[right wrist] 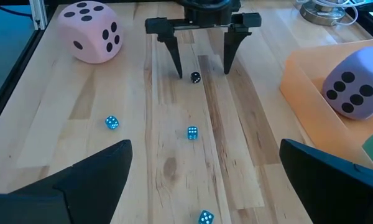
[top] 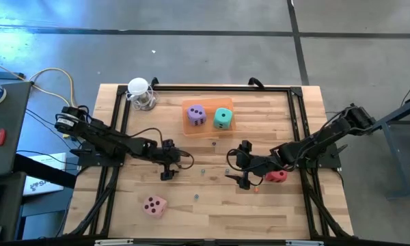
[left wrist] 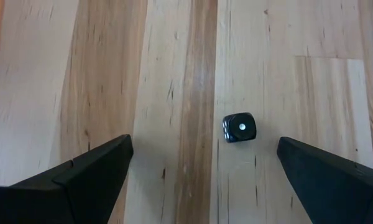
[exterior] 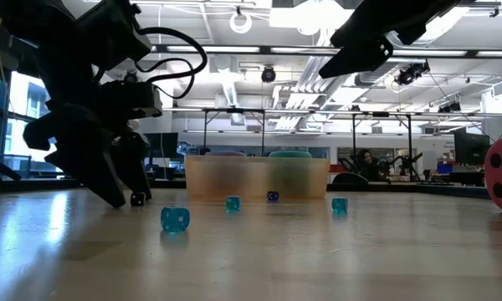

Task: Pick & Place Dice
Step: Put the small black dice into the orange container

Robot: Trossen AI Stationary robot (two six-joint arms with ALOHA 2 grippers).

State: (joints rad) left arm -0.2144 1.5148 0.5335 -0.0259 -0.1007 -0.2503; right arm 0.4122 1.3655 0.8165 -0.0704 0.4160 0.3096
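- Left gripper (top: 167,166) sat left of centre in the high view, low over the table (top: 294,212); jaws spread wide, grasping nothing; a small black die (left wrist: 239,127) lay on the wood between its fingers (left wrist: 81,180), touching neither.
- Right gripper (top: 244,171) sat right of centre, jaws released and empty; the red die (top: 278,175) lay just beside that arm, lower right of centre.
- Purple die (top: 196,115) and teal-green die (top: 223,117) sat side by side in the orange tray (top: 208,130), upper centre of the high view.
- Pink die (top: 154,205) rested alone, lower left of the table, well apart from both grippers.
- Tiny blue dice (right wrist: 192,132) lay scattered mid-table between the arms.
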